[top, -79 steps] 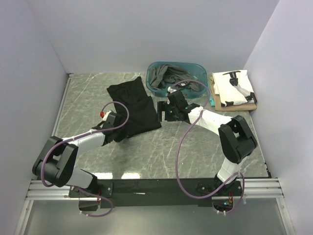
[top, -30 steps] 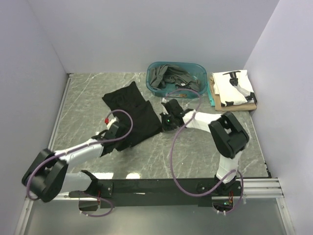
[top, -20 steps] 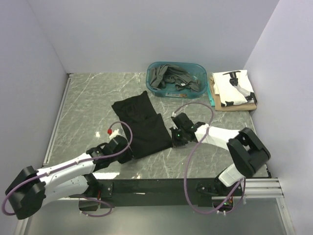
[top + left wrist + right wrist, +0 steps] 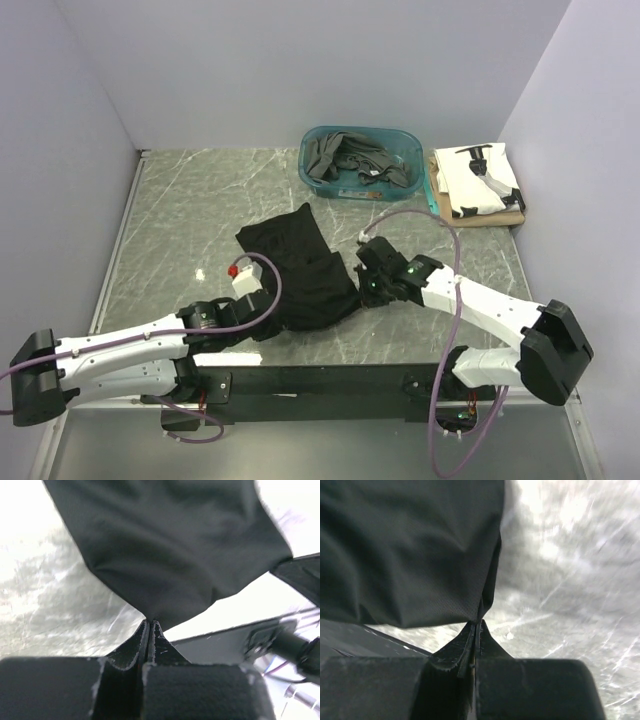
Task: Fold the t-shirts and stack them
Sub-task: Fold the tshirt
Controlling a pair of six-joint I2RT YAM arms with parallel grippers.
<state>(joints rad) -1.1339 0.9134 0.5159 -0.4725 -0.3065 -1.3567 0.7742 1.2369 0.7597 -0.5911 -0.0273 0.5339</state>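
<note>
A plain black t-shirt (image 4: 300,262) lies stretched over the near middle of the marble table (image 4: 180,200). My left gripper (image 4: 262,322) is shut on its near left corner; in the left wrist view the black cloth (image 4: 165,550) fans out from the closed gripper (image 4: 150,622). My right gripper (image 4: 366,290) is shut on the shirt's near right corner, and in the right wrist view the fabric (image 4: 410,550) hangs from the pinched gripper (image 4: 479,623). Dark grey t-shirts (image 4: 345,157) fill a teal tub (image 4: 408,145). A white printed t-shirt (image 4: 478,180) lies folded on a tan one (image 4: 480,218) at the back right.
The table's near edge with the black mounting rail (image 4: 320,382) lies just below both grippers. White walls close in the left, back and right sides. Purple cables (image 4: 455,300) loop off both arms.
Both arms have pulled the black t-shirt toward the near edge of the table, away from the tub. The left gripper stayed shut on its corner throughout; the right gripper has closed on its corner.
</note>
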